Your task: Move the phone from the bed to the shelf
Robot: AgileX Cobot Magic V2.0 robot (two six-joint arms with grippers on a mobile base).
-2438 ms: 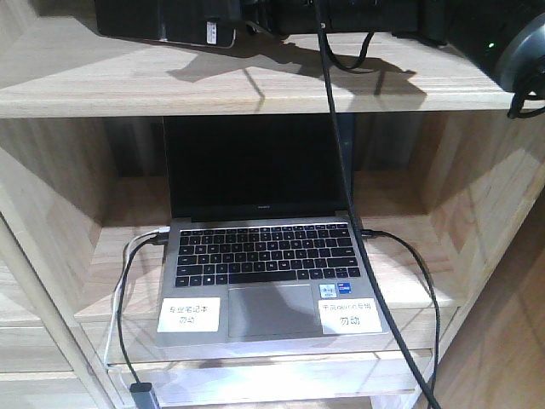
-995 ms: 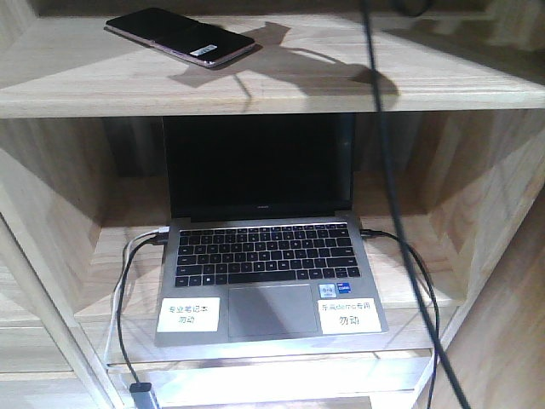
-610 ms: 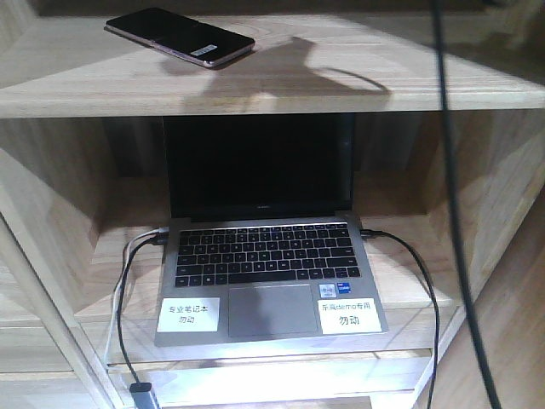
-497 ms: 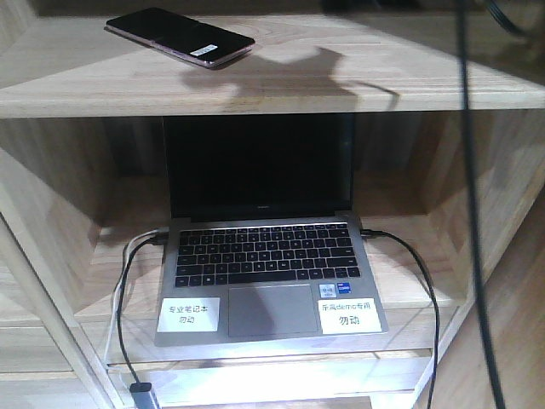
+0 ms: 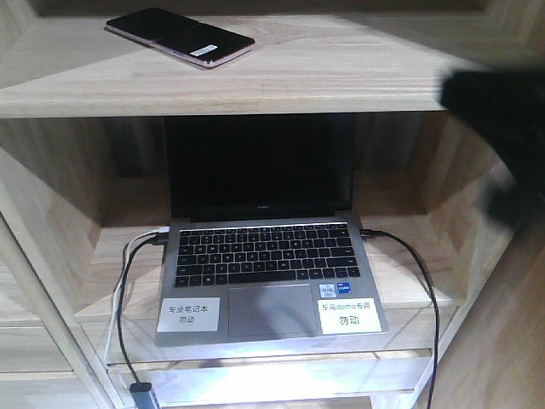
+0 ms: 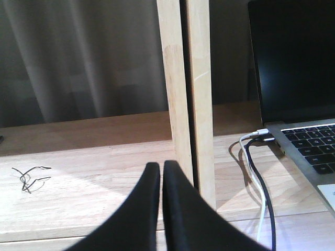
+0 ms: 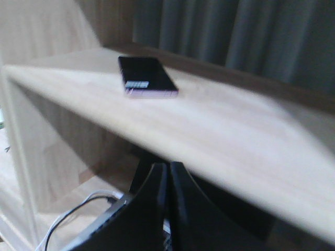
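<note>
Both claws are closed with nothing between them: the right gripper [image 7: 167, 175] shows its two black fingers pressed together in the right wrist view, below the front edge of the shelf [image 7: 220, 141], and the left gripper [image 6: 161, 172] likewise has its fingers together, just in front of a pale wooden upright [image 6: 191, 94] that divides two compartments. Relative to the shelf, the phone [image 5: 180, 37] lies flat on its top surface toward the left rear, clear of either claw, its white sticker near the end facing the front edge and a pinkish rim along that end; the right wrist view shows the same phone [image 7: 146, 76] resting well back from the plank's edge. Under the shelf, an open silver laptop [image 5: 268, 256] with a dark screen sits in the compartment, two white labels on its palm rest and cables [image 5: 123, 315] running from both sides. A blurred dark mass [image 5: 502, 128] at the right of the front view overlaps the shelf's right end; what it is cannot be made out
</note>
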